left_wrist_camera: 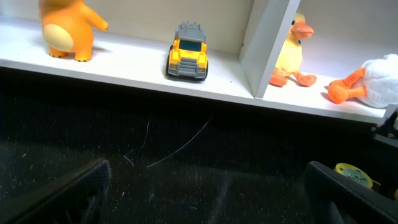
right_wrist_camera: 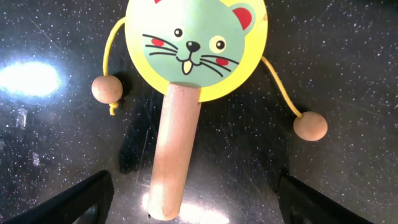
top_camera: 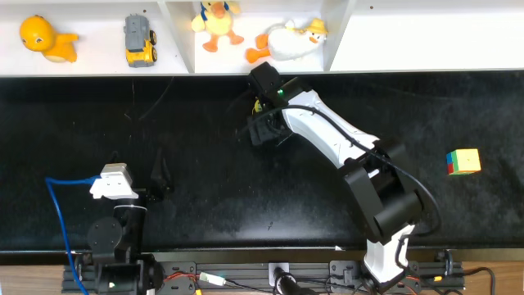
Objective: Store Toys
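On the counter (right_wrist_camera: 348,74), a cat-faced rattle (right_wrist_camera: 194,43) lies under the right pincer (right_wrist_camera: 196,194), which is spread wide. The left pincer (left_wrist_camera: 208,186) gapes too.

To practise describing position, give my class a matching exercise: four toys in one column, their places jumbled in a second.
1. toy truck
2. colour cube
3. cat rattle
4. white plush duck

A. lying in the middle shelf compartment
B. on the table, far right
C. in the left shelf compartment
D. on the table, under the right claw

Pairs: 1-C, 2-B, 3-D, 4-A
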